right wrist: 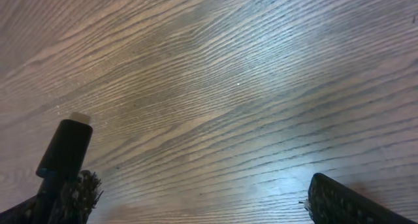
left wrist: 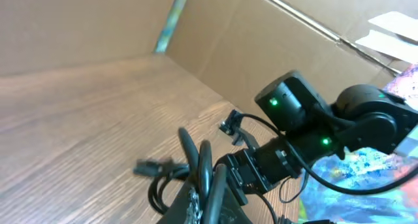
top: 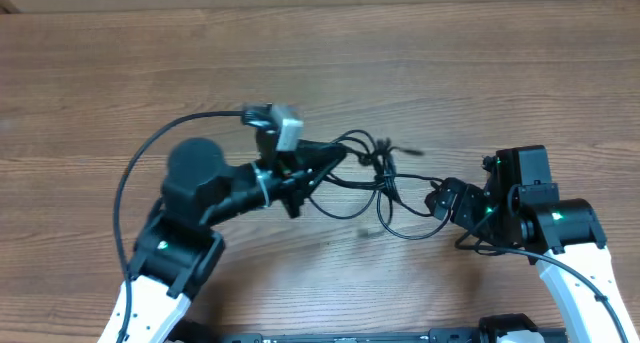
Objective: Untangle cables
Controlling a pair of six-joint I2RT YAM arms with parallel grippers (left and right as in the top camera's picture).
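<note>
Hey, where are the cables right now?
In the overhead view the cables lie tangled at centre, between the left gripper and the right gripper, one strand running into the left one's shut jaws.

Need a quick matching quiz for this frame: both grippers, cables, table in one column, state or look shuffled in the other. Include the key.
Things:
1. left gripper
2. right gripper
3. cables
4. table

States:
A. brown wood grain
B. jaws wide open, nothing between them
C. thin, black, tangled between the two arms
D. shut, apparently pinching a cord at the edge of the tangle

Pairs: 1-D, 2-B, 3-C, 4-A
</note>
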